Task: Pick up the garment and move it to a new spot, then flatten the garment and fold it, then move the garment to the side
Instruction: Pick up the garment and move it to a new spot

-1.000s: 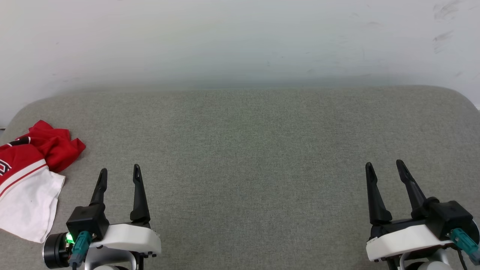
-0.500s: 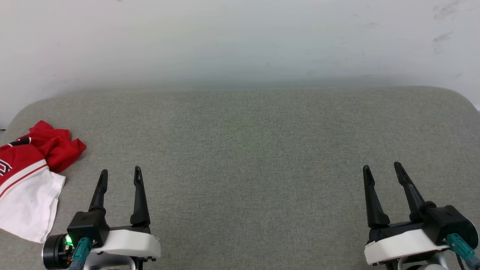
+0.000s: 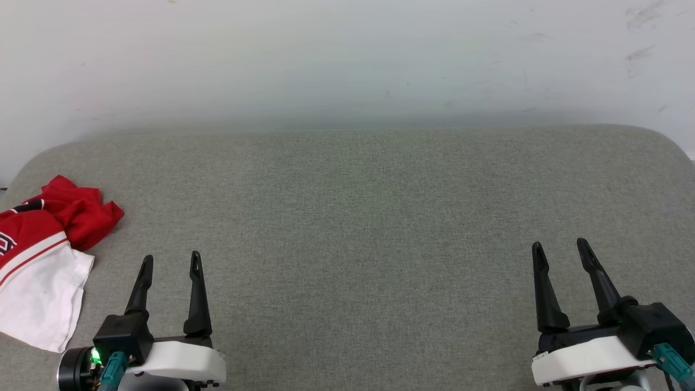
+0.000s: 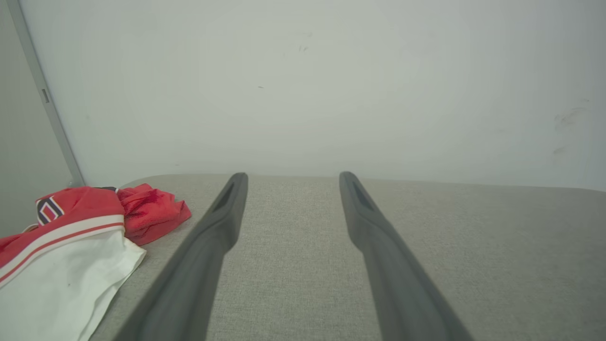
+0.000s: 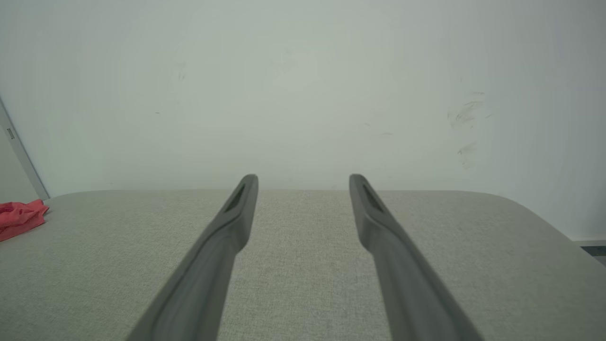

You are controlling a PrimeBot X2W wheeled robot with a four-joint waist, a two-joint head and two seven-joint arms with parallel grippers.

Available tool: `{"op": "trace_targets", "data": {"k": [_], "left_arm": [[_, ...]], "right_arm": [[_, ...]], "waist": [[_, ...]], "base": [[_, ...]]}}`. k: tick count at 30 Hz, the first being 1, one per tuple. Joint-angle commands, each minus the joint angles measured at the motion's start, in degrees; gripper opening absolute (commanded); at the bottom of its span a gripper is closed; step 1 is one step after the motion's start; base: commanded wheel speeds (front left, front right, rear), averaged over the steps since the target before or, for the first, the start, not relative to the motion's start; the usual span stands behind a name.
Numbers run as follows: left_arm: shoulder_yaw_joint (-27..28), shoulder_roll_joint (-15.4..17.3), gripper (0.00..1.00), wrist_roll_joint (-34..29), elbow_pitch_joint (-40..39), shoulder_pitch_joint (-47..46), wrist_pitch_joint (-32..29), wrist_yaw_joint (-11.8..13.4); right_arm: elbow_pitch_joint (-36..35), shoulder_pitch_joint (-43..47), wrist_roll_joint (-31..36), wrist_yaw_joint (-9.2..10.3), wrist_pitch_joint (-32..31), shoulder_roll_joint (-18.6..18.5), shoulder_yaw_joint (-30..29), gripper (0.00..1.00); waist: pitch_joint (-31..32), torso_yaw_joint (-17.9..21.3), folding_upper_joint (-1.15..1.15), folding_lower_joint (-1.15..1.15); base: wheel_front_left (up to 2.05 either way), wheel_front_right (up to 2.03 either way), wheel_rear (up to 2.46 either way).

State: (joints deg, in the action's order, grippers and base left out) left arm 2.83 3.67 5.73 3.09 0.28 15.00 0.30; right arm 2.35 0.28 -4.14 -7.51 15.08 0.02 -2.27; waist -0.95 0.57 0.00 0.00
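The garment [image 3: 40, 255] lies in a crumpled heap at the left end of the grey cushion [image 3: 353, 217]. Part of it runs past the cushion's left side, out of the head view. Its red part is bunched up toward the back of the cushion and a white sleeve spreads toward the front. It is not flat and not folded, so I think the job has hardly begun, and the big bare middle of the cushion looks like a good new spot for it.

The left gripper [image 3: 171, 258] hangs over the front left part of the cushion. Its two dark fingers are spread wide, holding nothing and touching nothing. The right gripper [image 3: 560, 244] hangs over the front right part of the cushion, far from the heap, also wide apart with nothing between its fingers. Both point at the back of the cushion, as if waiting. I think the left one should reach first, as it is on the heap's end.
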Motion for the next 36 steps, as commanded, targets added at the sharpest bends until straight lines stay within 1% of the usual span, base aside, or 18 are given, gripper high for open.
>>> {"op": "trace_targets", "data": {"k": [1,6,13,24,30,36], "left_arm": [[0.4,0.0,1.00,-0.1,0.2,0.4,0.3,-0.4],[1.2,-0.5,1.00,-0.1,1.8,0.0,0.2,-1.8],[2.0,-0.7,1.00,-0.4,2.4,-0.4,0.2,-2.6],[1.9,-0.8,1.00,-0.1,2.5,-0.4,0.2,-2.1],[2.1,-0.8,1.00,-0.5,2.2,-0.7,0.2,-2.0],[2.4,-0.8,1.00,-0.7,2.1,-0.9,0.2,-1.9]], "right_arm": [[0.2,0.6,-0.1,0.04,0.2,0.0,0.0,1.00],[0.3,0.6,-0.7,0.04,0.2,0.0,0.3,1.00],[0.5,0.7,-1.3,0.04,0.2,0.0,0.4,1.00],[0.5,0.7,-1.6,0.04,0.2,0.0,0.5,1.00],[0.2,0.9,-1.5,0.04,0.2,0.0,0.6,1.00],[0.1,0.9,-1.5,0.04,0.2,0.0,0.8,1.00]], "waist": [[0.0,0.0,0.00,0.00],[0.0,0.0,0.00,0.00],[0.0,0.0,0.00,0.00],[0.1,-0.4,0.00,0.00],[0.0,-1.9,0.00,0.00],[-0.1,-4.8,0.00,0.00]], "base": [[0.00,0.00,0.00],[0.00,0.00,0.00],[0.00,0.00,0.00],[0.00,0.00,0.00],[0.00,0.00,0.00],[0.00,0.00,0.00]]}}
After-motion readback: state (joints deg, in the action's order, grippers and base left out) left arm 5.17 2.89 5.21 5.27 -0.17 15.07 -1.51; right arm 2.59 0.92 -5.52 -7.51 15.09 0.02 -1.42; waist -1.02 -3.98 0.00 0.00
